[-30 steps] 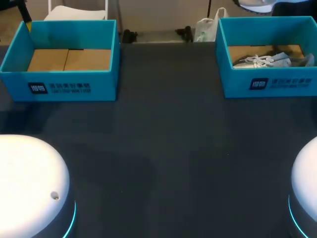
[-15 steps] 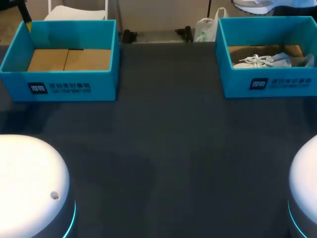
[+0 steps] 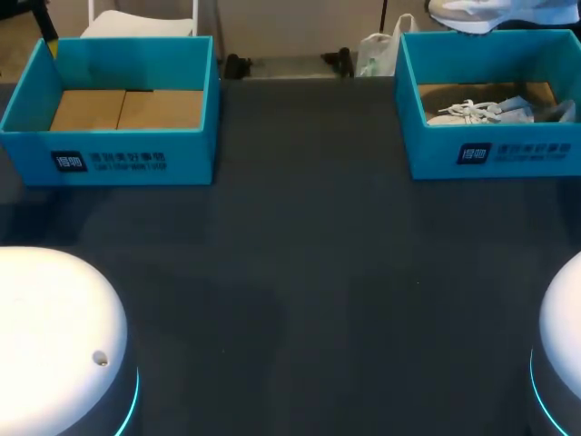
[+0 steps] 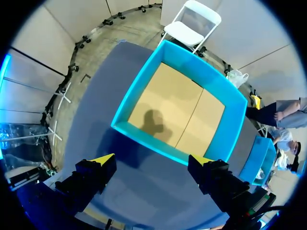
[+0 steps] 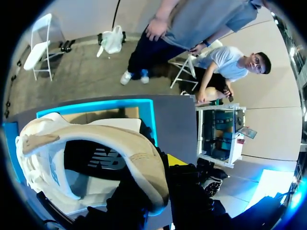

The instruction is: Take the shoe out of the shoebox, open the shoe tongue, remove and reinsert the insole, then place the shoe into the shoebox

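Take-out step — right tool [image 5: 156, 179] clamps the white fabric sneaker [image 5: 122, 143] by its collar; left tool [image 4: 152, 163] gapes wide, empty. Next: set it on the dark surface [image 3: 300, 272].

Small print w/ logo on left shoebox [image 3: 109, 162] & right shoebox [image 3: 513, 153] fronts; logo in shoe [image 5: 106, 158].

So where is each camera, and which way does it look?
Head view: above and behind the robot, looking down on the table; the left arm and right arm show.
Left wrist view: on the left arm, facing down into the empty box; its open fingers show.
Right wrist view: on the right arm, over the other box; its fingers hold the shoe.
Head and left wrist views share the empty box.
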